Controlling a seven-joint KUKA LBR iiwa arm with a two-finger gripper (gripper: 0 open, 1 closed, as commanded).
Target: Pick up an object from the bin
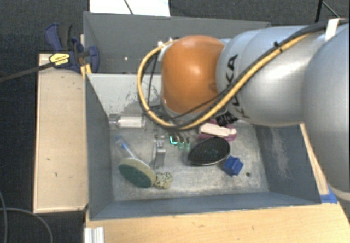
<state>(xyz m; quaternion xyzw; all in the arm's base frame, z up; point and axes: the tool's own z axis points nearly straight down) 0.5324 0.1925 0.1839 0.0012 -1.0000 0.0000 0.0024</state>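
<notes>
Hanging low in the bin (98, 143), the claw (159, 154) sits under the orange wrist cover (188, 72), roughly mid-floor. Released or clenched: can't tell, the cover and cables hide most of it. Nothing seen gripped.

Nearest things:
- Green round disc (136, 174), just front-left of the claw, with what looks like a clear handle (121, 146) running back from it.
- Small speckled lump (163, 180), at the disc's right edge.
- Black oval pad (208, 151), just to the claw's right.

Further out: blue block (233, 166) beside the oval, pink-and-white piece (220, 130) behind it, clear tube (129, 122) near the back-left wall.

Handling guesses:
- **Disc:** light, flat, lies low, so poor purchase from above. Take it across the handle, though clear plastic may be slick.
- **Lump:** light, irregular, maybe soft. Pinch across its middle. Best candidate.
- **Black oval:** wide and domed, likely squirts out unless taken across the narrow axis.
- **Blue block:** stiff, flat sides, easy pinch, but it lies apart from the claw.
</notes>
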